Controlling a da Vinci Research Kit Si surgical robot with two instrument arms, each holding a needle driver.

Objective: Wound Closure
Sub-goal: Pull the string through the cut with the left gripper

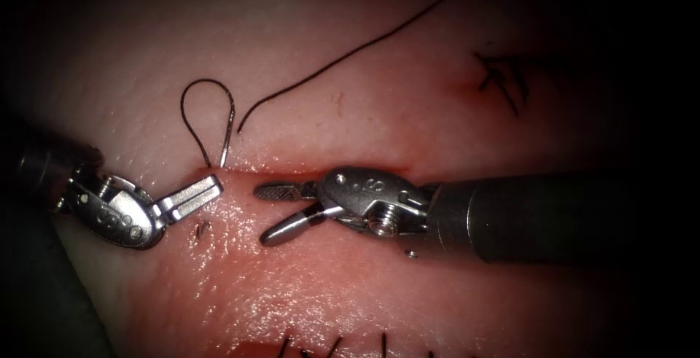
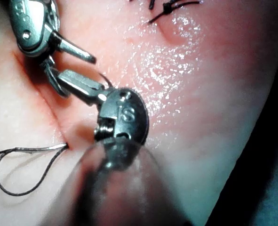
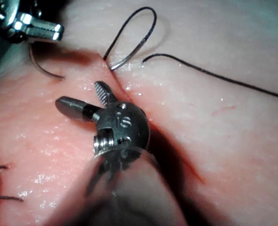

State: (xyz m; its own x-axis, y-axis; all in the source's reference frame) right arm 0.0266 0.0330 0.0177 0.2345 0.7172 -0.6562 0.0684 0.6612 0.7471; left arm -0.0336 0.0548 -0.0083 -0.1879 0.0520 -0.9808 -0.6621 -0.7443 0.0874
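Observation:
The cut (image 1: 292, 172) runs across the tissue. The needle (image 1: 227, 135) stands in the cut's upper lip just to the left of the right tool. Its tail sticks up there, and thread (image 1: 197, 88) loops from the tail back down into the cut. The needle's front part (image 3: 47, 70) arcs out of the lower lip. My left tool (image 1: 215, 183) (image 3: 58, 31) is shut beside that end, near the tip. My right tool (image 1: 261, 216) (image 3: 77, 94) hovers open over the cut, holding nothing.
A loose thread (image 1: 350, 55) runs from beside the loop to the upper right. A tied stitch (image 1: 503, 81) lies above the cut on the right. More stitch ends (image 1: 332, 345) show along the lower edge. Red fluid wets the cut's lips.

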